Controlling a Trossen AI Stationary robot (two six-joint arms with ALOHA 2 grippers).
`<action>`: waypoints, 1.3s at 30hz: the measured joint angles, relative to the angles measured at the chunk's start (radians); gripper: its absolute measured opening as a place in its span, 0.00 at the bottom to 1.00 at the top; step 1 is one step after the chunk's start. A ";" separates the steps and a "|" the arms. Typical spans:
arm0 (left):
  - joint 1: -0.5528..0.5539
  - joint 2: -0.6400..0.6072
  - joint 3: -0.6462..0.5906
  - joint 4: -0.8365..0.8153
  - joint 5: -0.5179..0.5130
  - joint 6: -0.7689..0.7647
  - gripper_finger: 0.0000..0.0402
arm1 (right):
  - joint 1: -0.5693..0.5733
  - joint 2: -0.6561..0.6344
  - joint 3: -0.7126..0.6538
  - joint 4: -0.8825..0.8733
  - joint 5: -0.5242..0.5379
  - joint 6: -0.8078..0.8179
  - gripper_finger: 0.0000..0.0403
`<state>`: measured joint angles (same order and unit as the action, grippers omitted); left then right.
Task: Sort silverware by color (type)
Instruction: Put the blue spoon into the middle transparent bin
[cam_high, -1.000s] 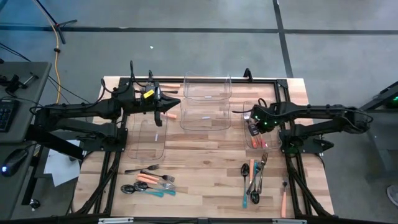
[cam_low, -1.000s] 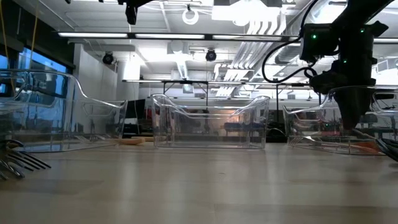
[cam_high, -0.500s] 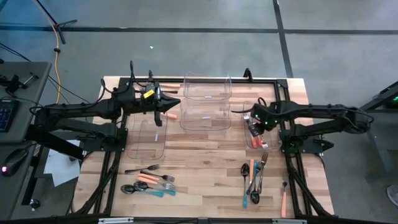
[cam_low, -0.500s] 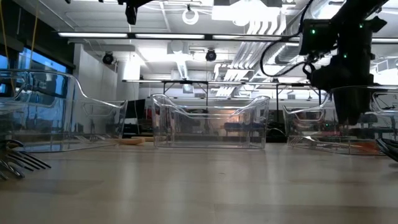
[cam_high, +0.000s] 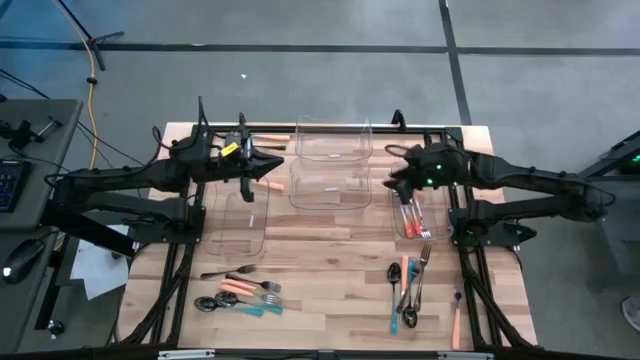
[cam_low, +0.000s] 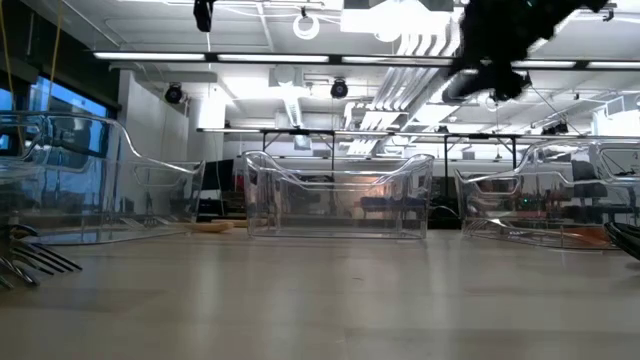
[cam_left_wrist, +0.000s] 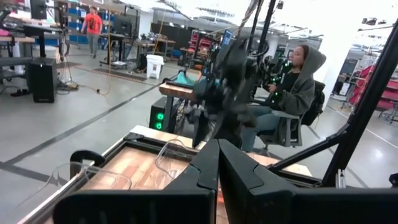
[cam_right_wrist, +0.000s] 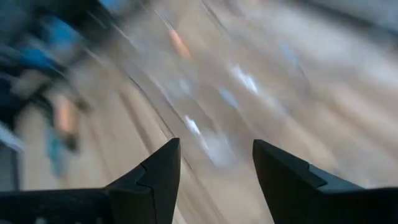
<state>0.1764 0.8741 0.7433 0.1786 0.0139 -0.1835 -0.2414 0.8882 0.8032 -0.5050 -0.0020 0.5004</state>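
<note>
The silverware lies in two loose heaps near the table's front edge, one at the left (cam_high: 243, 292) and one at the right (cam_high: 408, 285). Orange-handled and silvery pieces (cam_high: 411, 215) lie in the clear right bin (cam_high: 425, 232). My right gripper (cam_high: 394, 180) hangs open and empty above that bin's far left corner, slanting down; its wrist view (cam_right_wrist: 214, 149) is blurred. My left gripper (cam_high: 277, 164) is shut and held high and level beyond the left bin (cam_high: 238, 225); nothing shows between its fingers (cam_left_wrist: 217, 163). An orange-handled piece (cam_high: 268, 184) lies flat on the table beneath it.
Two clear bins stand at the middle, one at the far edge (cam_high: 333, 140) and one nearer (cam_high: 330, 188). An orange-handled knife (cam_high: 456, 322) lies alone at the front right. Another orange piece (cam_high: 273, 137) lies at the far edge. A seated person (cam_left_wrist: 292, 93) shows beyond the table.
My right gripper stood pointing down inside the right bin, opened there, then rose clear of the bin toward its far left corner and tipped up to a slant. The silverware in the bin shifted as the gripper let a piece go there.
</note>
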 joint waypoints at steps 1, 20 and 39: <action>0.000 -0.003 0.000 -0.003 0.000 -0.009 0.00 | 0.006 0.003 0.000 0.082 -0.009 -0.033 0.46; 0.000 -0.003 0.000 -0.025 0.000 -0.050 0.00 | 0.041 0.155 0.000 0.632 -0.087 -0.363 0.46; 0.000 -0.003 0.000 0.001 0.000 0.004 0.00 | 0.041 0.154 0.000 0.644 -0.088 -0.370 0.46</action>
<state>0.1761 0.8707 0.7433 0.1794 0.0139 -0.1791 -0.2001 1.0424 0.8032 0.1394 -0.0902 0.1303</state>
